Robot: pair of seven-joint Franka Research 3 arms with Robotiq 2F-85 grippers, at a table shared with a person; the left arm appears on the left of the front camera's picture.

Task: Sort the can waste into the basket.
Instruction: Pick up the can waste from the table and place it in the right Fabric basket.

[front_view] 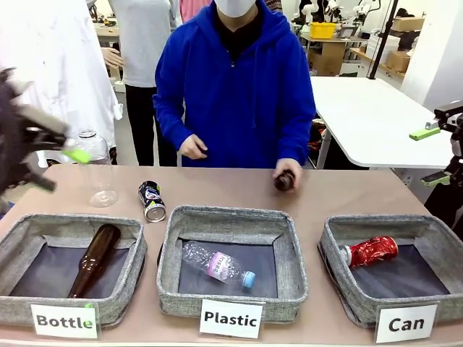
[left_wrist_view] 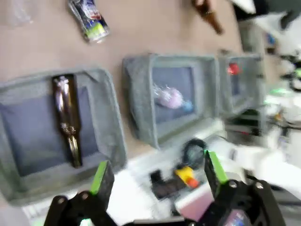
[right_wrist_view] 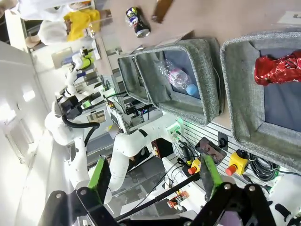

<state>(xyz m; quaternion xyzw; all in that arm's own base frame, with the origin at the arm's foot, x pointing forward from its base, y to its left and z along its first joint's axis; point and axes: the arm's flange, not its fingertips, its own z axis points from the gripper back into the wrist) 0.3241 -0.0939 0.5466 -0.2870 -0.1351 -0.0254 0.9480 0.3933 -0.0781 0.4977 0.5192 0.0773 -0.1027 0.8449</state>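
Fingers of left gripper (left_wrist_view: 157, 172) and right gripper (right_wrist_view: 155, 172) gape wide, empty. Red can (front_view: 370, 251) lies in the Can basket (front_view: 391, 221); dark can (front_view: 151, 200) lies on the desk (front_view: 239, 189) by the Bottle basket (front_view: 72, 219), at the opposite end. Round and dented, it could roll from a pinch or drop short on the long carry across.

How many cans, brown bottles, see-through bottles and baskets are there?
Cans: 2
Brown bottles: 2
Clear bottles: 2
Baskets: 3 (Bottle basket, Plastic basket, Can basket)
Total: 9
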